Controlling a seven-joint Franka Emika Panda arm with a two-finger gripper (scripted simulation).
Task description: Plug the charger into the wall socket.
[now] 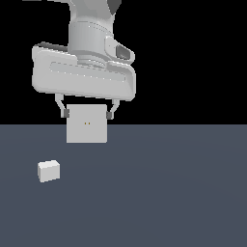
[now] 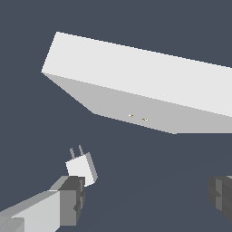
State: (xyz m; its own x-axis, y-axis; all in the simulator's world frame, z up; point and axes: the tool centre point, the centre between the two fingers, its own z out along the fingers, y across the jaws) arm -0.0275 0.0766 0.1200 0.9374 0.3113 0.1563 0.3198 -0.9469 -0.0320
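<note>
Fingers (image 2: 149,195) of the grey robot hand hang spread and empty above the dark worktop (image 1: 169,193); best lowered squarely over the small white box-shaped charger (image 1: 48,171), prongs facing the flat light-grey wall socket (image 1: 86,124).

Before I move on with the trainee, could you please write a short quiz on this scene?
1. True or false: the gripper is shut on the charger.
2. In the exterior view, where is the charger relative to the wall socket? A) toward the exterior view's left and lower in the picture, apart from it. B) toward the exterior view's right. C) plugged into it.
3. Fill in: the wall socket's face shows ___ tiny yellowish holes.

Key: 1 false, the gripper is open and holds nothing. 2 A. 3 two.
</note>
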